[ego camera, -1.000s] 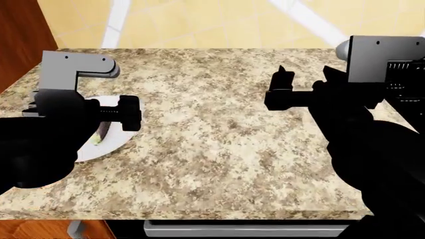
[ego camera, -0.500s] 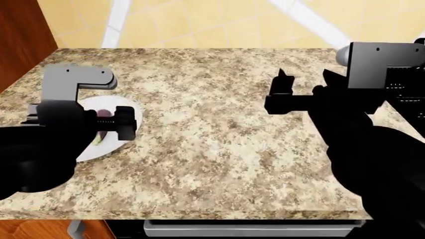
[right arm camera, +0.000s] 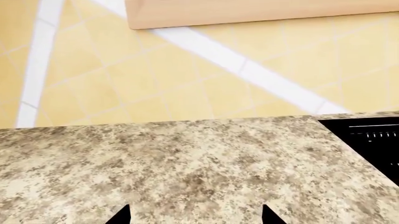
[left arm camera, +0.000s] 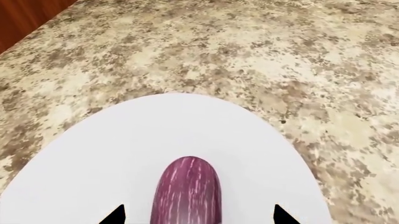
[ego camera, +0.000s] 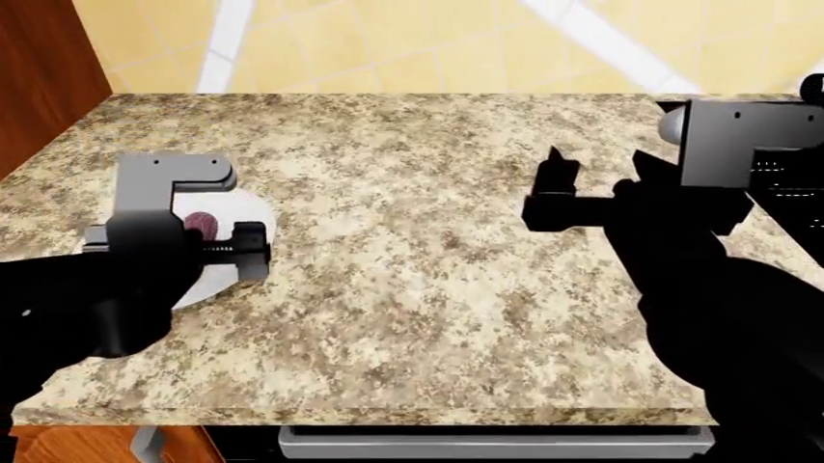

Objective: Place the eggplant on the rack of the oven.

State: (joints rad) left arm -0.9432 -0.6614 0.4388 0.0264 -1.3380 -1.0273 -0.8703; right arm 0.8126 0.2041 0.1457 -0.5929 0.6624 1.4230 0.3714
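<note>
The purple streaked eggplant (left arm camera: pixel 187 191) lies on a white plate (left arm camera: pixel 112 154) on the speckled counter. My left gripper (left arm camera: pixel 197 215) is open, with one fingertip on each side of the eggplant and apart from it. In the head view the left gripper (ego camera: pixel 193 241) hangs over the plate (ego camera: pixel 254 214) at the counter's left, and the eggplant's end (ego camera: pixel 203 224) shows just beyond it. My right gripper (ego camera: pixel 561 183) is open and empty above the counter's right part; it also shows in the right wrist view (right arm camera: pixel 194 215). The oven's rack is out of view.
The granite counter (ego camera: pixel 412 260) has a front edge near me and a brown wooden panel (ego camera: pixel 39 77) at far left. A black panel (right arm camera: pixel 374 140) is set into the counter at the right. A grey bar (ego camera: pixel 496 442) runs below the front edge. A yellow tiled wall lies beyond.
My left gripper has moved down and forward over the plate, so the eggplant's end now shows beyond it. My right arm has shifted slightly to the right.
</note>
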